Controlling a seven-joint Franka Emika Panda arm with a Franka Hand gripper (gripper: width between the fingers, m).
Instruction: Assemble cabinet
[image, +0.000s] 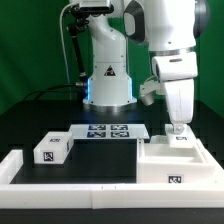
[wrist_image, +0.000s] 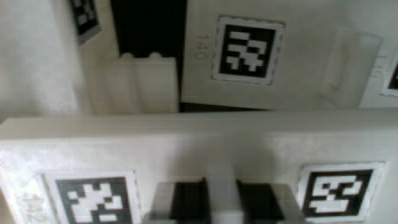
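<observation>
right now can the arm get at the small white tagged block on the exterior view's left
Probably yes: the small white tagged block lies on the black table, nothing over it. The end effector is down at the large white boxy cabinet shell and must lift first.

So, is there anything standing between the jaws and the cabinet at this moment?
The white tagged piece held in the jaws does. The jaws hang right at the far wall of the cabinet, and the wrist view shows that white piece held between them. The small tagged block lies apart, at the exterior view's left.
</observation>
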